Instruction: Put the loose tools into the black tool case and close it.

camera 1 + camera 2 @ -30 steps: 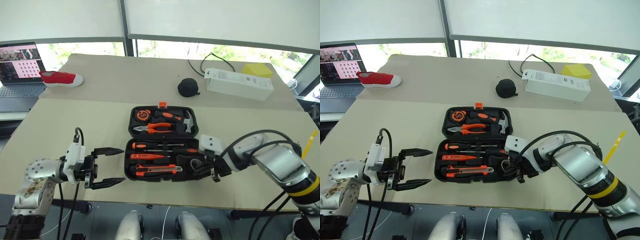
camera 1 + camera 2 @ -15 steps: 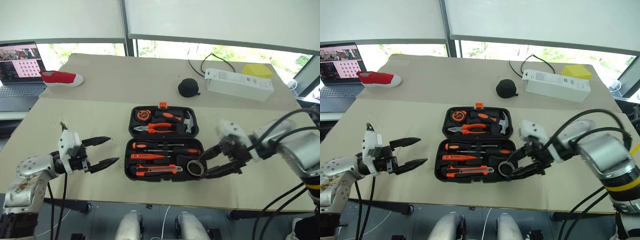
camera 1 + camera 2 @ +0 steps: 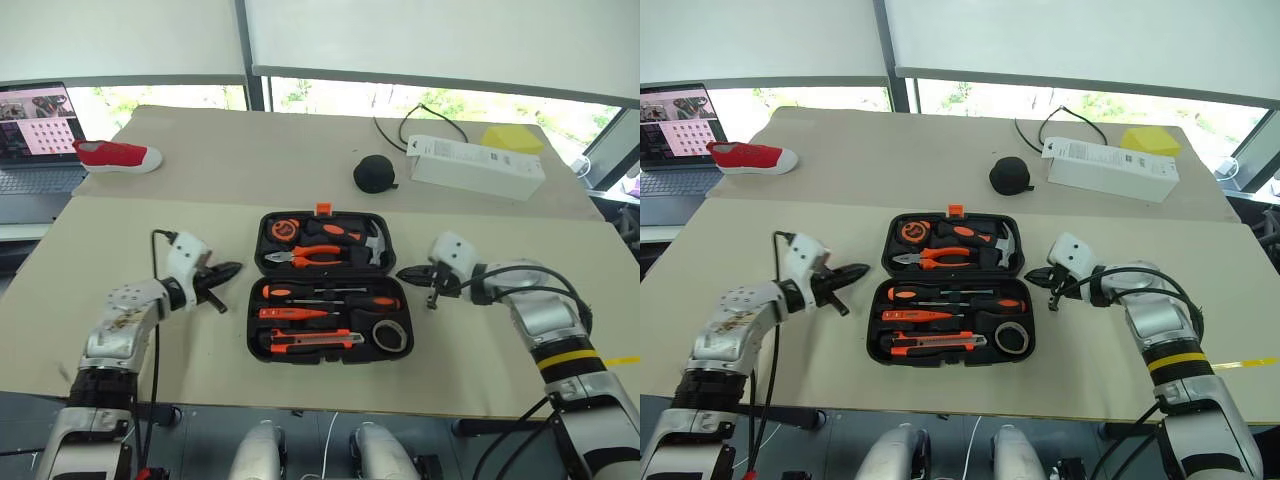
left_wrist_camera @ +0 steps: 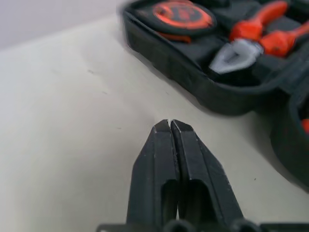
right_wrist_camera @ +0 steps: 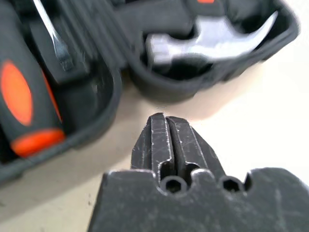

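A second ago the right claw (image 3: 1038, 273) was down in the front half of the case (image 3: 952, 289), by the tape roll (image 3: 1012, 337). The left claw (image 3: 853, 271) was wide open over the bench (image 3: 790, 225), off to the side. Now both arms have pulled up beside the case, and both claws are clenched tight with nothing in them.

The tape roll sits in its hole at the front right corner. The two long screwdrivers (image 3: 950, 296) lie in their slots. The slim tester (image 3: 923, 315) and the knife (image 3: 932, 341) lie below them. No loose tool is left on the bench. So the filling part looks done, and only the closing is left.

The case lies open and flat in the middle of the bench. Its back half holds the pliers (image 3: 940, 257), hammer (image 3: 998, 244) and tape measure (image 3: 912, 230).

The left claw is just beside the left edge of the case, near where the two halves meet. The right claw is just beside the right edge, at about the same spot. Neither one touches the case yet. I think they are getting ready to fold one half over the other.
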Robot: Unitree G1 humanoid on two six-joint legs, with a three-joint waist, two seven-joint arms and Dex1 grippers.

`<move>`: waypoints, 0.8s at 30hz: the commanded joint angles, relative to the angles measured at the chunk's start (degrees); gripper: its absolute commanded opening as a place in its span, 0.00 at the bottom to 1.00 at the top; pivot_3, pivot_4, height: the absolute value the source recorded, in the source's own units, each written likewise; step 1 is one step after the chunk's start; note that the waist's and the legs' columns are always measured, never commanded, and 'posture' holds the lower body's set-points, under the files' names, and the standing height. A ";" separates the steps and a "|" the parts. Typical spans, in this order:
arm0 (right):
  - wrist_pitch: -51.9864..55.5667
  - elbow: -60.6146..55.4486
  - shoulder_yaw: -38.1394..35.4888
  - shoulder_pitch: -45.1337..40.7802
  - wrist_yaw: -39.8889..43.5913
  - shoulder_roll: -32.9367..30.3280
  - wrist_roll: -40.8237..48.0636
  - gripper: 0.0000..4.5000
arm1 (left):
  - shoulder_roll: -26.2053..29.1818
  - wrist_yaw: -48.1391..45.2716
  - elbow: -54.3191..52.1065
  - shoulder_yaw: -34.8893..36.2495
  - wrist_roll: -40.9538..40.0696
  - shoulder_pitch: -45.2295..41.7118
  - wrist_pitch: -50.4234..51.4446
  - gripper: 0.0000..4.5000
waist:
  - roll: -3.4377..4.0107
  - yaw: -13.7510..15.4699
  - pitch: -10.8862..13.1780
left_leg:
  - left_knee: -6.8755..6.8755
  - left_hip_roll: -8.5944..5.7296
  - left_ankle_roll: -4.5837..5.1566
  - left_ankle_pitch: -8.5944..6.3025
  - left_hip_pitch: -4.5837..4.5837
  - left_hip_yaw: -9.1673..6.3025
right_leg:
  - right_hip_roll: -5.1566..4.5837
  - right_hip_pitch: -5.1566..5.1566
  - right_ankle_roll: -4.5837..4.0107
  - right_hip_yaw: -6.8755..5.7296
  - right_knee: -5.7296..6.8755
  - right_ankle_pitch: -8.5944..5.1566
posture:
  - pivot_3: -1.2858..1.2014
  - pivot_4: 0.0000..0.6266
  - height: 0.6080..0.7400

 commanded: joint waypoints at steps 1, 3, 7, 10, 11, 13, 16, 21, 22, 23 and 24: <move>-1.69 -2.40 -0.30 -0.63 1.54 0.60 0.10 0.02 | -0.29 -2.61 -0.59 -1.13 -0.39 -2.58 0.54 0.00 | 0.00 0.04 0.00 | 0.00 0.02 0.00 0.00 0.00 0.00 | 0.02 0.00 0.00 0.00 0.01 0.00 | 0.52 0.24 1.00; -1.34 -4.94 -0.37 0.47 2.41 0.60 0.55 0.02 | -1.07 -3.83 -0.75 -1.98 -0.92 -3.54 1.28 0.00 | 0.00 0.09 0.00 | 0.02 0.02 -0.01 0.01 0.02 -0.01 | 0.02 0.02 -0.01 0.00 0.04 0.00 | 0.52 0.24 1.00; 5.02 -15.58 -0.39 5.61 4.66 -1.05 2.91 0.02 | -1.41 -6.72 -2.49 -3.99 -0.48 -3.80 1.70 0.00 | 0.00 0.33 0.00 | 0.04 0.00 -0.01 0.01 0.04 -0.05 | 0.01 0.08 0.00 -0.02 0.03 0.00 | 0.52 0.24 1.00; 8.20 -21.21 -0.47 8.74 4.97 -1.98 3.60 0.02 | -1.00 -8.39 -4.06 -3.76 -1.25 -2.89 2.16 0.00 | 0.00 0.44 0.00 | 0.01 -0.01 0.01 -0.01 0.02 -0.08 | 0.00 0.08 0.01 -0.02 -0.01 -0.01 | 0.52 0.24 1.00; 9.96 -23.34 -0.88 9.99 4.40 -2.19 3.92 0.02 | -0.35 -9.59 -5.28 -3.71 -1.84 -2.03 2.70 0.00 | 0.00 0.44 0.00 | 0.02 -0.01 0.02 -0.01 0.02 -0.08 | 0.00 0.08 0.01 -0.02 -0.01 -0.01 | 0.52 0.24 1.00; 11.76 -26.30 -1.84 12.15 3.23 -2.56 3.74 0.02 | 1.08 -11.35 -7.61 -3.60 -2.42 -0.14 3.41 0.00 | 0.00 0.38 0.00 | 0.02 0.00 0.02 -0.01 0.02 -0.09 | 0.01 0.08 0.01 -0.02 -0.01 -0.01 | 0.52 0.24 1.00; 13.59 -29.12 -3.09 14.61 2.23 -3.07 3.87 0.02 | 2.48 -12.42 -10.07 -3.03 -2.79 2.05 4.19 0.00 | 0.00 0.31 0.00 | 0.01 0.00 0.02 -0.02 0.03 -0.09 | 0.01 0.08 0.01 -0.02 -0.01 -0.01 | 0.52 0.24 1.00; 14.89 -32.98 -5.86 19.76 0.19 -4.46 4.29 0.02 | 4.39 -11.83 -13.00 -0.52 -3.53 5.45 4.31 0.00 | 0.00 0.28 0.00 | 0.03 0.01 0.02 -0.02 0.07 -0.13 | 0.00 0.12 0.01 -0.02 -0.01 -0.01 | 0.52 0.24 1.00; 14.22 -32.63 -6.52 20.25 -0.42 -4.65 3.83 0.02 | 4.62 -11.79 -12.98 0.22 -3.83 5.74 4.24 0.00 | 0.00 0.31 0.00 | 0.03 0.01 0.02 -0.02 0.09 -0.14 | 0.00 0.13 0.01 -0.02 -0.01 -0.01 | 0.52 0.24 1.00; 13.76 -32.39 -6.93 20.53 -0.82 -4.77 3.52 0.02 | 4.78 -11.85 -12.97 0.68 -4.08 5.94 4.21 0.00 | 0.00 0.34 0.00 | 0.04 0.00 0.02 -0.01 0.08 -0.14 | 0.00 0.13 0.01 -0.02 -0.01 -0.01 | 0.52 0.24 1.00; 15.69 -32.57 -8.24 20.88 -0.72 -4.84 4.98 0.02 | 4.75 -11.78 -12.76 1.94 -5.08 6.03 4.58 0.00 | 0.00 0.31 0.00 | 0.05 0.00 0.02 -0.01 0.10 -0.13 | 0.00 0.16 0.01 -0.02 0.00 -0.01 | 0.52 0.24 1.00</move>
